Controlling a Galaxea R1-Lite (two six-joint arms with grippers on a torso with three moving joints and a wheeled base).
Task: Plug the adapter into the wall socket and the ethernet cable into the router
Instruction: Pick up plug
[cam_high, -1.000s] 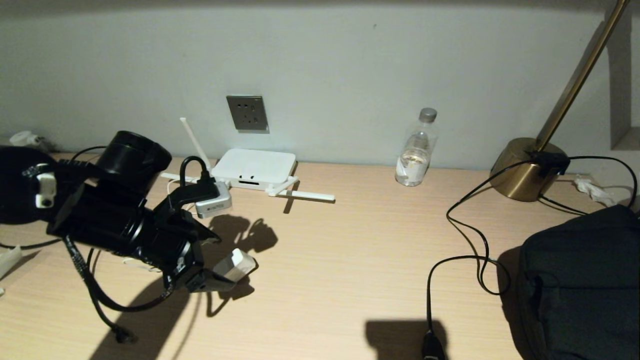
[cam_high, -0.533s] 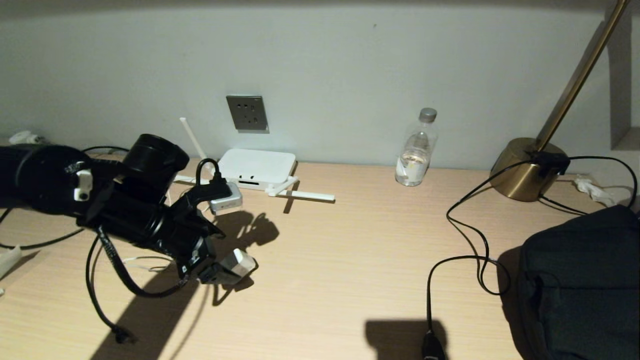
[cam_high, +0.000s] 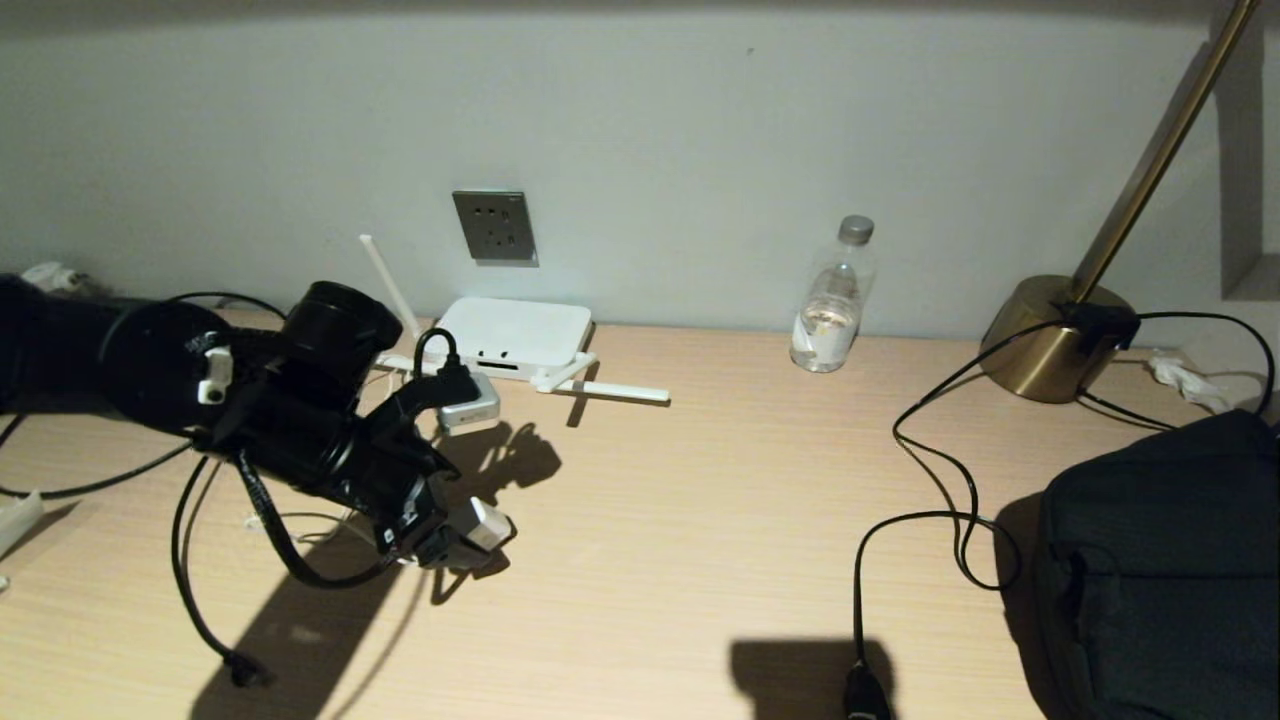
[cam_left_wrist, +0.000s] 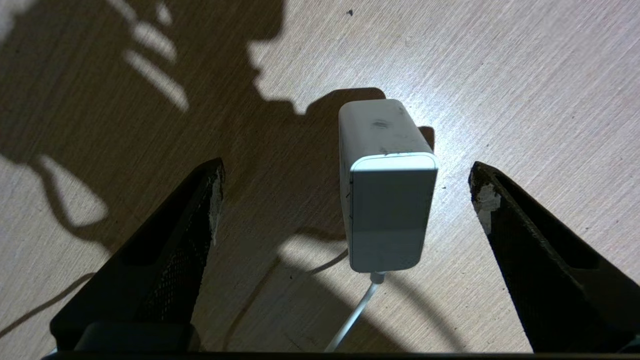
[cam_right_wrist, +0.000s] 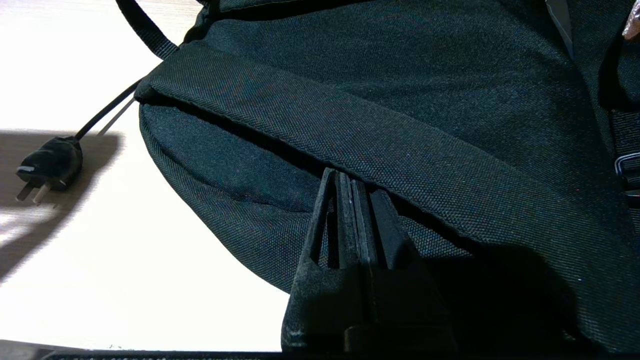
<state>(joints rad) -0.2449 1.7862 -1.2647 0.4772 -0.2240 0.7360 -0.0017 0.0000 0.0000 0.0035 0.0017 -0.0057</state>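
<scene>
- A black plug (cam_right_wrist: 47, 167) with 2 metal pins lies on the desk (cam_high: 700, 520) at the near edge, and its thin black cord (cam_high: 935, 470) runs back to the lamp.
- A big black bag (cam_high: 1160, 570) sits on the near right side of the desk.
- The right hand (cam_right_wrist: 350, 200) is parked just over the bag, with its 2 fingers pressed flat together and nothing between them.
- The left hand (cam_high: 450, 540) is low over the near left part of the desk, and its fingers (cam_left_wrist: 195, 215) are spread wide apart.
- The adapter (cam_left_wrist: 385, 200) lies on the desk between those 2 fingers. It sits closer to one finger, but neither finger touches it.
- The adapter is a small white block, and its thin white cord (cam_left_wrist: 355, 312) comes out of the end near the wrist camera.
- The arm's dark shadow falls on the desk under and beside the adapter.
- Farther back, the router (cam_high: 512, 335) lies flat on the desk next to the wall (cam_high: 650, 120). One thin white antenna (cam_high: 388, 285) points up, and another lies flat on the desk.
- I cannot tell which of the black cords by the left arm is the ethernet cable.
- A clear water bottle (cam_high: 833, 297) stands near the wall, to the right of the router.
- A gold lamp (cam_high: 1060, 335) stands at the far right, with its pole leaning up.
- The wall socket (cam_high: 494, 227) is on the wall just above the router, and nothing is plugged into it.
</scene>
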